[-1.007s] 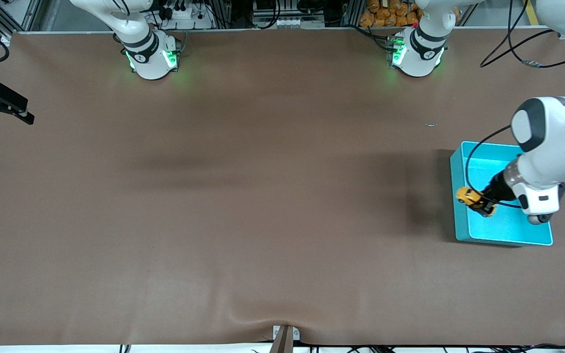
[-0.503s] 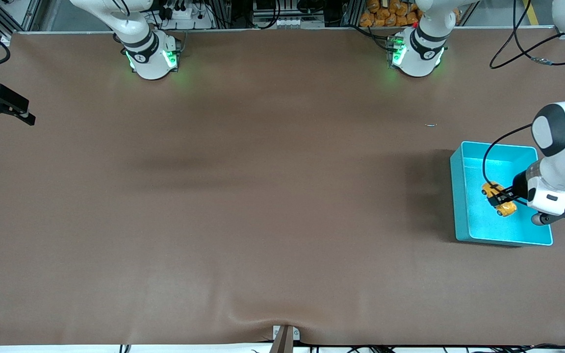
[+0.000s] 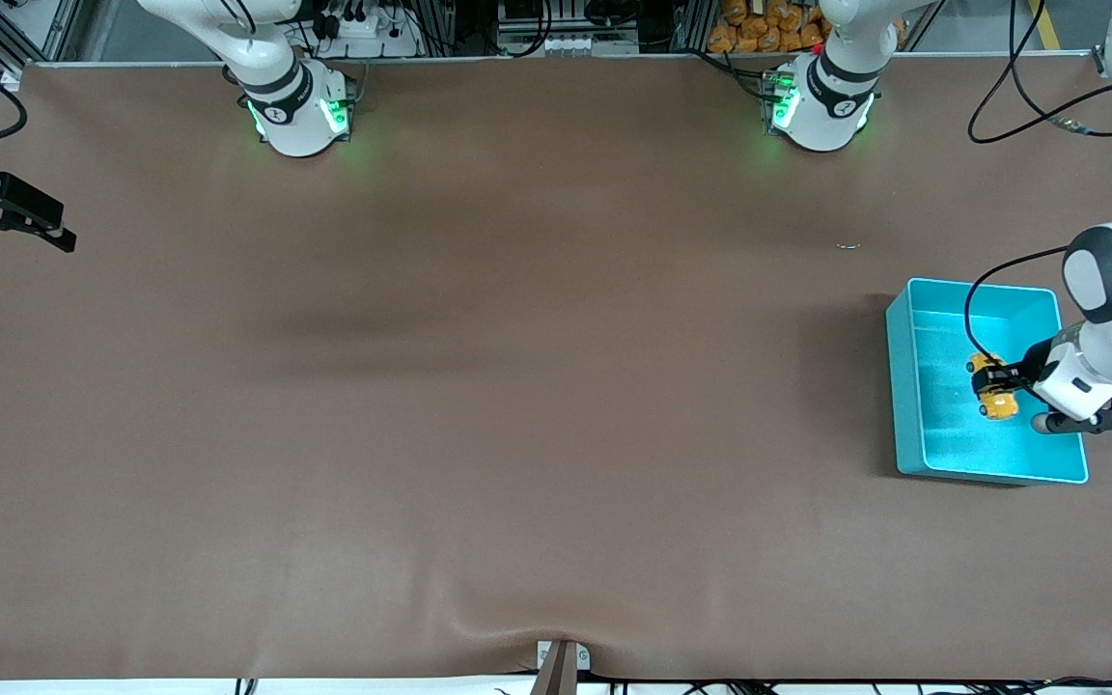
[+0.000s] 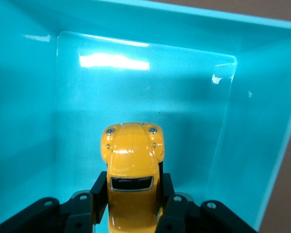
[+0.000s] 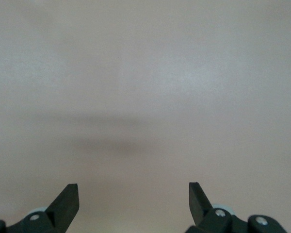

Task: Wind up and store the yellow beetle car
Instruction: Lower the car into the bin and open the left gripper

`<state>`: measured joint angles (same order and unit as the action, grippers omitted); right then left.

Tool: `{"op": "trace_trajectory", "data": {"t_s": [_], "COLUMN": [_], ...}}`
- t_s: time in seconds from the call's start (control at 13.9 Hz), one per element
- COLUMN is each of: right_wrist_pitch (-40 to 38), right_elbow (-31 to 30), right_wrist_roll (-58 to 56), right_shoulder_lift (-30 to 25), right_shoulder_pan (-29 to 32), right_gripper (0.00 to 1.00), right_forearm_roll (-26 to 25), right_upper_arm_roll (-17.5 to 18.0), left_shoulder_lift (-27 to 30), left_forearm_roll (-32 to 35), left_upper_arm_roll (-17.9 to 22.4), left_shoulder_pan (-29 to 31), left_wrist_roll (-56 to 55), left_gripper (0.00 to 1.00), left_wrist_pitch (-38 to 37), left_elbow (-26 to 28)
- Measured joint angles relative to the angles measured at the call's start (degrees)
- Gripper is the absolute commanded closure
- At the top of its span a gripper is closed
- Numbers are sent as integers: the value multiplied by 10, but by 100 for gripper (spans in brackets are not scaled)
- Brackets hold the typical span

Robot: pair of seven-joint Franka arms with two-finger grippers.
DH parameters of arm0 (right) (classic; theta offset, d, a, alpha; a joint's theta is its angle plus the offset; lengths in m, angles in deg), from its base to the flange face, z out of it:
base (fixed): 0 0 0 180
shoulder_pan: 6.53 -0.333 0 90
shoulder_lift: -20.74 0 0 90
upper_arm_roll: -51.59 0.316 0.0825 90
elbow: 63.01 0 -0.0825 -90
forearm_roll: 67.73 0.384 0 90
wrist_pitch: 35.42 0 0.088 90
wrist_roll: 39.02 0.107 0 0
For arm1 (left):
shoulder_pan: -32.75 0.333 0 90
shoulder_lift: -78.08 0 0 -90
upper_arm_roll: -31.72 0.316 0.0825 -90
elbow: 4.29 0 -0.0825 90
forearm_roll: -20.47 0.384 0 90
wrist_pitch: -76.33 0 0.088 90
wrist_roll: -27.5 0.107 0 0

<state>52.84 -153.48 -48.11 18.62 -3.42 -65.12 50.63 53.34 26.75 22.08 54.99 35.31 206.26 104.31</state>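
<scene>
- Since a second ago the yellow beetle car has travelled from the bin's edge toward the right arm's end to over the middle of the turquoise bin, carried by the left gripper.
- It hangs above the bin floor, fingers clamped on its flanks, nose pointing away from the wrist.
- To store it well — lower until the wheels are close to the floor, then part the fingers and lift straight up, so it does not bounce or roll.
- Car: glossy, rounded hard shell, likely slippery. Bin: smooth shiny plastic, straight walls, rounded corners.
- Right gripper waits with fingers apart over the bare brown table — well apart from the bin.
</scene>
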Motion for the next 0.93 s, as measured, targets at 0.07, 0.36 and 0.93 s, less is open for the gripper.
{"op": "trace_trajectory", "data": {"t_s": [0.07, 0.36, 0.93], "right_wrist_pitch": [0, 0, 1], "right_elbow": [0, 0, 0], "right_wrist_roll": [0, 0, 0], "right_shoulder_lift": [1, 7, 10], "right_shoulder_pan": [0, 0, 0], "right_gripper": [0, 0, 0], "right_forearm_roll": [0, 0, 0], "right_upper_arm_roll": [0, 0, 0], "left_shoulder_lift": [-8, -45, -67], "left_forearm_roll": [0, 53, 72], "left_upper_arm_roll": [0, 0, -5], "left_shoulder_pan": [2, 4, 7], "left_wrist_roll": [8, 22, 23], "left_gripper": [100, 100, 55], "left_wrist_pitch": [9, 45, 62], "left_elbow": [0, 1, 0]}}
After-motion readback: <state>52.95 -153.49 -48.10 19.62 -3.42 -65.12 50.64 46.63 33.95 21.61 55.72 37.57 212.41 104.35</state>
